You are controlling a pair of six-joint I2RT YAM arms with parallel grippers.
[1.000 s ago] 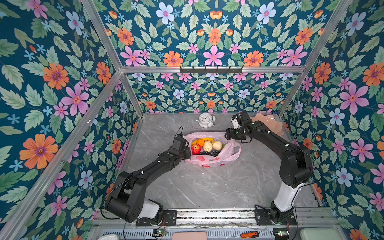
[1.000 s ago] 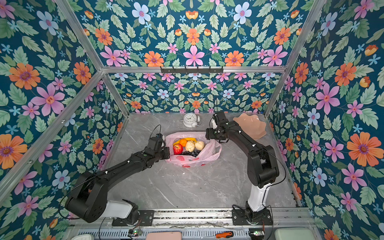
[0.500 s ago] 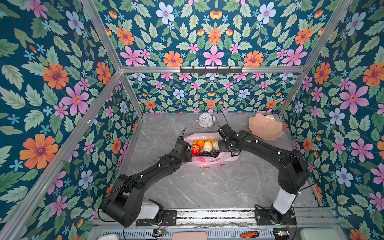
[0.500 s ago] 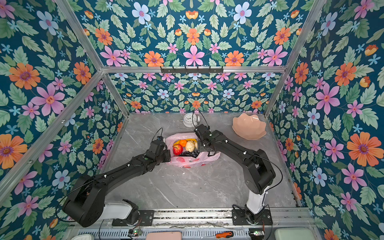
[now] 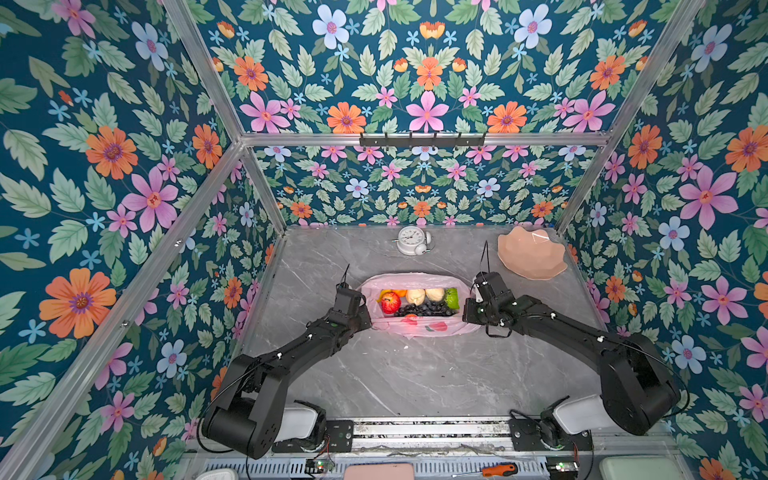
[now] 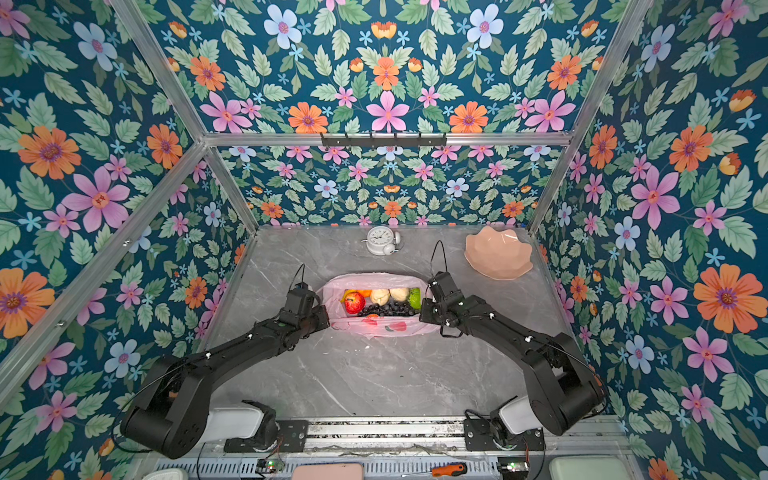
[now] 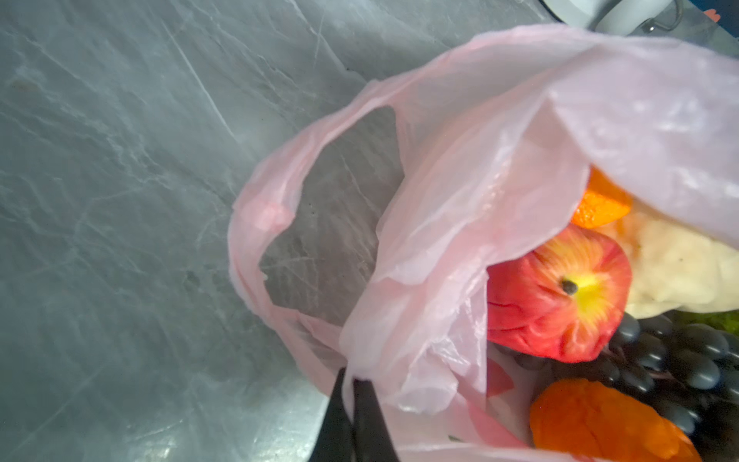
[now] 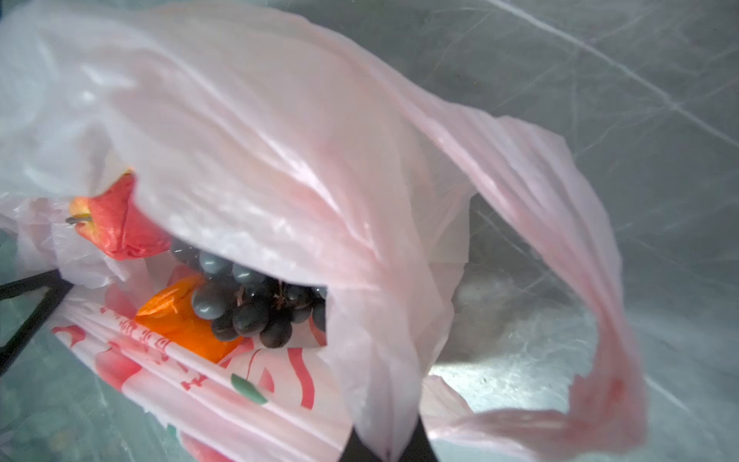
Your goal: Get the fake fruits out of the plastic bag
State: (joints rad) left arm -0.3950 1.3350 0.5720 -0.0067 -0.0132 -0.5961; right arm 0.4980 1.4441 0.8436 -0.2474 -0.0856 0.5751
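The pink plastic bag (image 5: 419, 330) lies mid-table, its mouth pulled wide between both grippers. Inside lie the fake fruits: a red apple (image 5: 390, 302), two cream fruits (image 5: 415, 296), a green fruit (image 5: 451, 298), dark grapes (image 5: 424, 309) and an orange (image 5: 400, 292). My left gripper (image 5: 368, 316) is shut on the bag's left rim; the left wrist view shows its fingers (image 7: 340, 416) pinching pink film beside the apple (image 7: 560, 296). At the right rim my right gripper (image 5: 466, 311) is shut on the film (image 8: 384, 420), with grapes (image 8: 248, 304) and an orange (image 8: 180, 316) just inside.
A peach scalloped dish (image 5: 532, 253) sits at the back right corner. A white alarm clock (image 5: 411, 240) stands at the back centre behind the bag. Floral walls close in on three sides. An orange screwdriver (image 5: 496, 469) lies on the front rail.
My right gripper came from near the dish down to the bag's right rim and shut on it. The bag's mouth is now stretched wider. The left gripper kept its hold.
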